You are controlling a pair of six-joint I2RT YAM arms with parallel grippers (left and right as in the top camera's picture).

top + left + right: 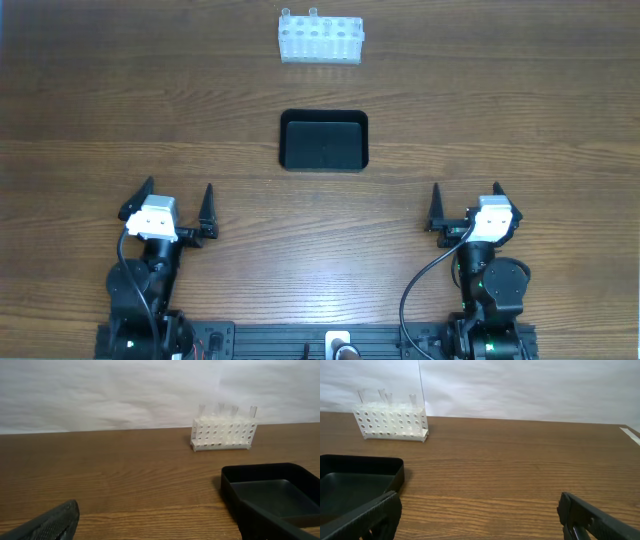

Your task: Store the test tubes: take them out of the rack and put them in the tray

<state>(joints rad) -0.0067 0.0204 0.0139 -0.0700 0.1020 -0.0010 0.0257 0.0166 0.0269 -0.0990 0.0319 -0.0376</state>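
Top view: rack [320, 42] at upper centre, tubes [313, 14] upright in it. Black tray [324, 141] at centre, below rack and apart from it. Left gripper [179, 185] at lower left, right gripper [466, 185] at lower right; both spread wide, gripping nothing, well apart from tray.

Left wrist view: rack right of centre, near far edge of table [100, 470]; apparently four tubes standing. Tray at lower right.

Right wrist view: rack at upper left, tray at lower left.

Laboratory-type robot test station: wood-grain bench [520, 120], white backdrop [100, 390], test-tube rack [320, 42], left arm [140, 285] and right arm [487, 280] based at its near edge.
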